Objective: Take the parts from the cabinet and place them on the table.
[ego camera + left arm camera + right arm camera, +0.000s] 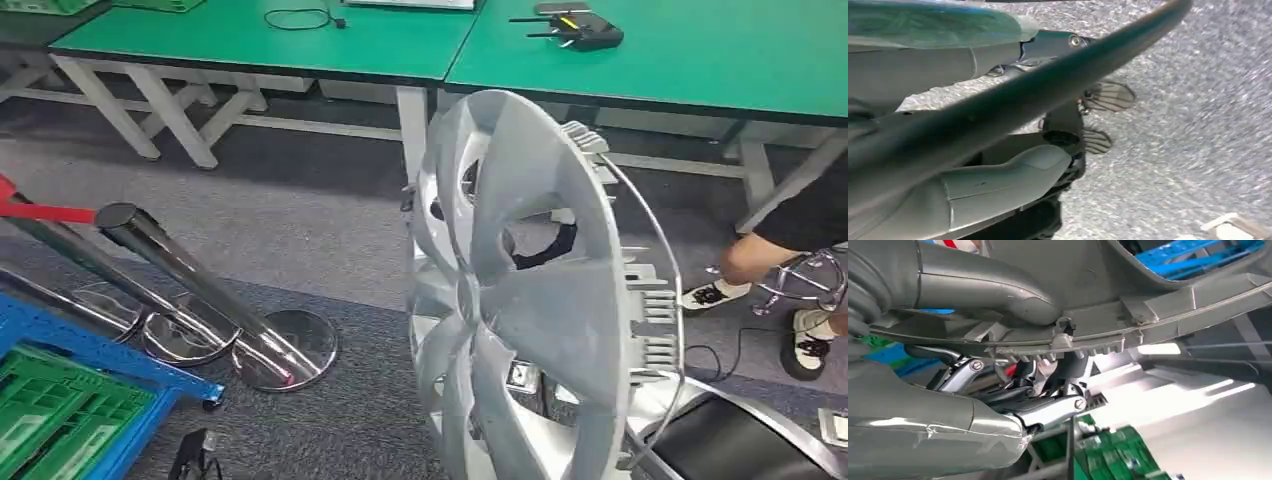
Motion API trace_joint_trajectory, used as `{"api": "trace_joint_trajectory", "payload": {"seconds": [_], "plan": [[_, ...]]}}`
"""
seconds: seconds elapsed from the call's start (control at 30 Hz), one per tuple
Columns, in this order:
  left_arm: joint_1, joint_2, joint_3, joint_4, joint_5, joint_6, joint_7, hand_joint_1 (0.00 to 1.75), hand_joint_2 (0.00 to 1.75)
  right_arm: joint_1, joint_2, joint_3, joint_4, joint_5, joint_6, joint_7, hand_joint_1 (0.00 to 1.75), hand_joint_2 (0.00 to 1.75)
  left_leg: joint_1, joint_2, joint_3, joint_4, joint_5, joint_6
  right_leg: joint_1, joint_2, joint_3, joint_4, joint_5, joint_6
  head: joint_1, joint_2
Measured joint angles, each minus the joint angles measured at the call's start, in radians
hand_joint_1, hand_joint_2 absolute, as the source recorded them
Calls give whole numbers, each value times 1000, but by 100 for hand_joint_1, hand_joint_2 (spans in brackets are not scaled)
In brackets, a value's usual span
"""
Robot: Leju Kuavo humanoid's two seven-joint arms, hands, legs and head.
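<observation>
Far left on the floor sit a green crate (55,415) on a blue frame (90,350), then upright chrome posts (190,290) with round bases. In the middle a grey hubcap (530,300) stands on edge, held up in front of the green bench (620,60). The left hand (1013,175) lies along the hubcap's rim; whether it grips, I cannot tell. The right hand (998,355) is clamped on the hubcap's toothed rim, thumb above, fingers (1048,410) beneath. At the right, a person's leg (760,255) and shoes by a stool (810,280).

Both hands grip hubcap (530,300) rim: right hand (1013,365) fingers clamped, left hand (1013,165) too.
</observation>
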Motion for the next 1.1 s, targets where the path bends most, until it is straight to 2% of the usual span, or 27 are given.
{"api": "trace_joint_trajectory", "payload": {"seconds": [0.07, 0.13, 0.17, 0.2, 0.23, 0.27, 0.3, 0.33, 0.37, 0.4, 0.47, 0.5, 0.53, 0.57, 0.6, 0.67, 0.7, 0.73, 0.77, 0.83, 0.87, 0.9, 0.97, 1.0, 1.03, 1.07, 1.1], "plan": [[-2, 0, 0, 0, 1, 2, 0, 0, 175, -2, 0, 0, 0, 0, 0, -2, 175, 175, 5, -43, -28, 68, -53, -9, -4, 11, 2, -4, 5, -11, -13, 0], [-2, 0, 0, 0, 3, 2, 0, 0, 175, -1, 0, 0, 0, 0, 0, -2, 175, 175, 6, -57, -113, 247, -132, -13, -2, 23, -1, -4, 7, -18, -31, 0], [0, -1, 0, 0, 3, 3, 0, 0, 175, 1, 0, 0, 0, 0, 0, -2, 175, 175, 5, -59, -152, 321, -154, -14, 1, 30, -2, -4, 8, -20, -36, 0], [1, -2, 0, 0, 3, 3, 0, 0, 175, 2, 0, 0, 0, 0, 0, -2, 175, 175, 5, -60, -170, 347, -150, -12, 3, 38, -3, -4, 8, -21, -39, 0], [3, -2, 0, 0, 3, 3, 0, 0, 175, 3, 0, 0, 0, 0, 0, -2, 175, 175, 4, -61, -162, 320, -122, -7, 4, 47, -2, -4, 8, -21, -41, 0], [3, -2, 0, 0, 4, 4, 0, 0, 175, 3, 0, 0, 0, 0, 0, -2, 175, 175, 3, -64, -132, 252, -79, -1, 5, 56, -1, -4, 8, -21, -44, 0], [3, -1, 0, 0, 4, 3, 0, 0, 175, 2, 0, 0, 0, 0, 0, -3, 175, 175, 1, -73, -81, 144, -26, 7, 5, 65, 0, -4, 8, -21, -46, 0], [2, 0, 0, 0, 5, 4, 0, 0, 175, 1, 0, 0, 0, 0, 0, -4, 175, 175, -1, -95, -33, 45, 14, 17, 4, 72, 0, -4, 9, -20, -50, 0], [1, 5, 0, 0, 6, 4, 0, 0, 175, 0, 1, 0, 0, 0, 1, -5, 175, 175, -2, -120, -14, 4, 4, 22, 8, 76, -5, -3, 9, -16, -50, 0], [2, 5, 0, 0, 7, 3, -2, 0, 175, 0, 1, 0, 0, 0, 2, -4, 175, 175, -5, -110, -17, 0, 9, 21, 4, 84, -7, -2, 10, -13, -46, 0], [0, 4, 0, 0, 9, 4, -2, 0, 175, 0, 2, 0, 0, 0, 2, -4, 175, 175, -11, -102, -16, 1, 7, 23, -1, 91, -8, -8, 13, -3, -52, 0], [0, 4, 0, 0, 10, 3, -2, 0, 175, -1, 2, 0, 0, 0, 2, -5, 175, 175, -9, -94, -13, -8, 12, 30, 1, 98, -9, -10, 14, 4, -51, 0], [1, 1, 1, 0, 13, 3, -3, 0, 175, -1, 2, 0, 0, 0, 2, -5, 175, 175, 3, -78, -7, -21, 18, 35, 2, 83, -18, 3, 1, 7, -49, 0], [2, 2, 2, 0, 14, 3, -4, 0, 175, -4, 2, 0, 0, 0, 3, -5, 175, 175, 2, -76, -5, -26, 19, 42, 8, 51, -36, 46, -33, 10, -40, 0], [3, 3, 3, 0, 14, 3, -5, 0, 175, -6, 2, 0, 0, 0, 3, -5, 175, 175, 1, -71, -5, -26, 19, 44, 7, 35, -66, 120, -75, 12, -30, 0], [5, 3, 4, 0, 15, 3, -5, 0, 175, -4, 2, 0, 0, 0, 4, -5, 175, 175, 0, -56, -5, -25, 19, 45, 3, 25, -138, 288, -143, 19, -22, 0], [7, 3, 4, 0, 15, 3, -5, 0, 175, -2, 2, 0, 3, 0, 4, -5, 175, 175, 1, -50, -4, -25, 18, 45, 0, 23, -156, 330, -150, 22, -16, 0], [9, 2, 4, 0, 15, 3, -5, 0, 175, 0, 2, 0, 4, 0, 4, -5, 175, 175, 2, -43, -3, -24, 17, 44, -2, 21, -146, 310, -127, 25, -11, 0], [9, 1, 5, 0, 15, 3, -5, 0, 175, 0, 2, 0, 5, 0, 4, -5, 175, 175, 4, -39, -1, -23, 16, 42, -3, 17, -114, 247, -88, 27, -8, 0], [8, -2, 5, 0, 16, 3, -5, 0, 175, -2, 2, 0, 5, 0, 4, -5, 175, 175, 7, -30, 5, -18, 9, 32, -7, -6, -18, 55, 3, 29, 2, 0], [8, 0, 6, 0, 16, 3, -5, 0, 175, -3, 2, 0, 5, 0, 4, -5, 175, 175, 2, -28, 4, -15, 5, 26, -3, -42, 5, 6, -4, 30, 9, 0], [8, 0, 6, 0, 16, 3, -5, 0, 175, -4, 3, 0, 5, 0, 4, -5, 175, 175, -3, -24, -2, -4, 4, 22, 2, -41, 15, -13, -6, 20, 16, 0], [11, 0, 6, 0, 18, 3, -6, 0, 175, -1, 3, 1, 5, 0, 5, -5, 175, 175, -5, -10, -5, -7, 10, 13, 5, -25, 5, -4, -2, 9, 0, 0], [12, 1, 6, 0, 18, 3, -6, 0, 175, -1, 3, 0, 5, 0, 4, -5, 175, 175, -4, 0, -4, -7, 11, 10, 5, -16, 4, -5, 2, 3, -1, 0], [11, 0, 6, 0, 18, 3, -6, 0, 175, -2, 4, 0, 5, 0, 5, -6, 175, 175, -1, -3, -7, 1, -3, 3, -3, -9, 10, -14, 8, -6, -1, 0], [10, 0, 7, 0, 18, 3, -6, 0, 175, -3, 4, 0, 5, 0, 5, -8, 175, 175, 2, -32, -16, 31, -26, -2, -3, -3, 9, -16, 11, -11, -8, 0], [10, 0, 7, 0, 18, 2, -8, 0, 175, -6, 5, 0, 5, 0, 5, -8, 175, 175, 2, -49, -51, 106, -69, -4, -4, 4, 6, -16, 13, -15, -17, 0]]}}
